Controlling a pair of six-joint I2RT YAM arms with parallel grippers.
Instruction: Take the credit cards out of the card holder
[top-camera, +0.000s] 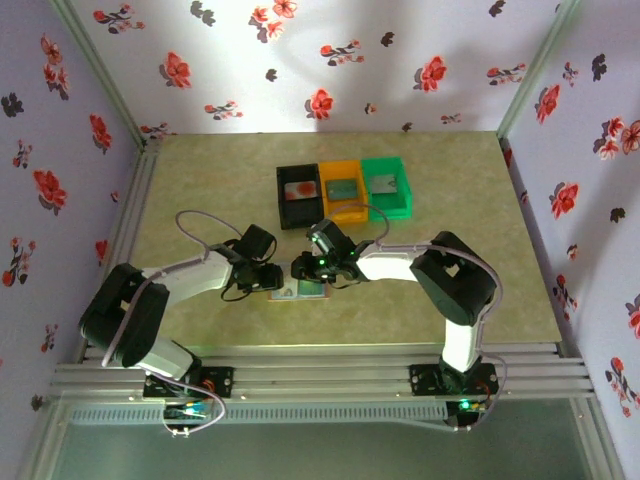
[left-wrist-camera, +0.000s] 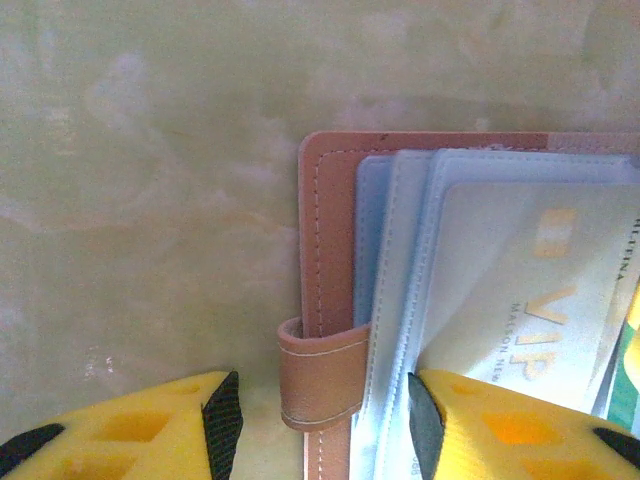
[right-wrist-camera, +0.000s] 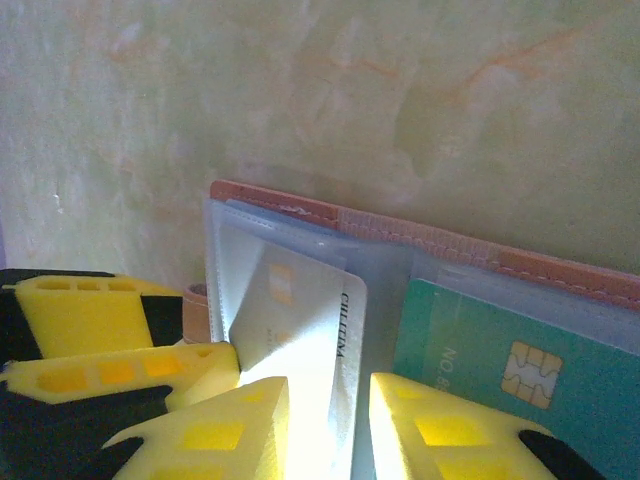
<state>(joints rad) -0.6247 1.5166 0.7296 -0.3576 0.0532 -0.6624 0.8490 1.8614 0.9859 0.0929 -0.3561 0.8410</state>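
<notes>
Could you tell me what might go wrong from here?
The white credit card lies partly out of its clear sleeve inside the open right claw: a skewed pull might bend it. The open left claw straddles an edge of the tan leather card holder without clamping it, which could follow.

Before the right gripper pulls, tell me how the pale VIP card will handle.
The pale VIP card looks thin and glossy, so it probably slides from its clear plastic sleeve but may slip in the right gripper. It lies flat, so likely stiff. The thin tan leather card holder seems light and might drag along.
</notes>
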